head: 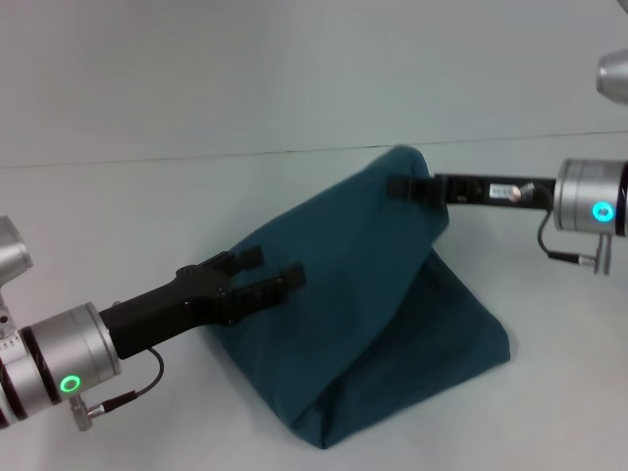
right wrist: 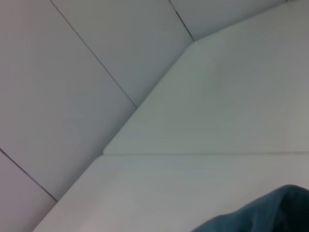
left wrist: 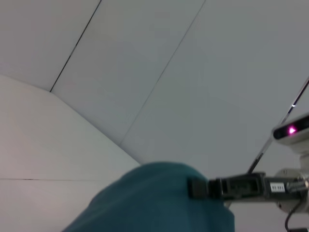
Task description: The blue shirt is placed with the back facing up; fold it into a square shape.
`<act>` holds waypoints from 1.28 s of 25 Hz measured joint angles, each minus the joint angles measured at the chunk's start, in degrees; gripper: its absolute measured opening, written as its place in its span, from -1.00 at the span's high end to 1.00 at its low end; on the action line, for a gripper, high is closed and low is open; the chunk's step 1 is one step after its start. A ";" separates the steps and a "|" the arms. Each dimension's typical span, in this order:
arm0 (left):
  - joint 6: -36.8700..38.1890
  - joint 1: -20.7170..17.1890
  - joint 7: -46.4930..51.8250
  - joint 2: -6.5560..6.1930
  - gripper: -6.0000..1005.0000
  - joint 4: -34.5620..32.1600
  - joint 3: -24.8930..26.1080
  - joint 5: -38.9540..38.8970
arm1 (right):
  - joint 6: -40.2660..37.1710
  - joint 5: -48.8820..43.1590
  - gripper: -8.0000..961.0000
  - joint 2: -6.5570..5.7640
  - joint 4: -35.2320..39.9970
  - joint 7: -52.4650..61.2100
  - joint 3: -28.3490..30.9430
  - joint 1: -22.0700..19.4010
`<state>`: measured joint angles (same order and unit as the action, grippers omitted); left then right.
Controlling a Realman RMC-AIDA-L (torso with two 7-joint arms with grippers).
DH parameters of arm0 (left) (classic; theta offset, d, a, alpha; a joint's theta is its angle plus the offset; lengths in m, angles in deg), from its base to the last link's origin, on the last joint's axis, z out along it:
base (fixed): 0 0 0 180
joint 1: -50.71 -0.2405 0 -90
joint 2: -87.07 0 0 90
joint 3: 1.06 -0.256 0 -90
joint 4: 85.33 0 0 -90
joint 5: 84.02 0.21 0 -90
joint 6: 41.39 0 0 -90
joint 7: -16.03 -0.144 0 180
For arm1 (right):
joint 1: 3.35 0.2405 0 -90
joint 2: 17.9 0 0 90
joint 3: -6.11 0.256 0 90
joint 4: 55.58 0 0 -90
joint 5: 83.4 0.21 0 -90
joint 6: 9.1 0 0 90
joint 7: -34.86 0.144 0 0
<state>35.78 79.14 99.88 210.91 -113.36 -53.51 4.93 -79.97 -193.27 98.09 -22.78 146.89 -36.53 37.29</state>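
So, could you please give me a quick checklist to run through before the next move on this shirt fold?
1. Right gripper clamped on the raised edge of the blue shirt: ok, it holds the peak.
2. Left gripper holding fabric: not ok, its fingers are open beside the shirt's slope.
3. Lifted layer free of wrinkles: cannot tell.
4. Lower part of the shirt resting on the table: ok.
5. Shirt already square: not ok, it stands tent-like.
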 joint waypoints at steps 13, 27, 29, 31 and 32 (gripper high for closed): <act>-0.35 -0.39 0.27 0.00 -0.79 0.00 0.50 -0.29 | 6.64 -1.71 0.76 0.60 0.05 -0.10 -4.32 6.28; -0.63 0.01 0.48 -0.05 -0.78 0.00 0.09 0.00 | -1.22 -1.08 0.76 0.49 1.12 -0.17 -3.60 -2.43; -0.63 0.02 0.51 -0.04 -0.77 0.02 0.09 0.00 | -3.07 -1.07 0.76 -0.02 1.24 -0.13 -2.29 -3.36; -0.64 0.03 0.75 -0.02 -0.77 0.07 0.13 -0.01 | -5.06 -1.06 0.76 -0.65 1.28 0.24 -0.91 -4.01; -0.64 0.03 0.92 -0.02 -0.77 0.08 0.12 -0.01 | -6.03 -1.06 0.76 -0.88 1.30 0.40 -0.25 -4.22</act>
<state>35.15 79.18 100.80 210.89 -113.28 -53.39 4.92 -86.00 -194.33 97.20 -21.48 147.29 -36.78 33.07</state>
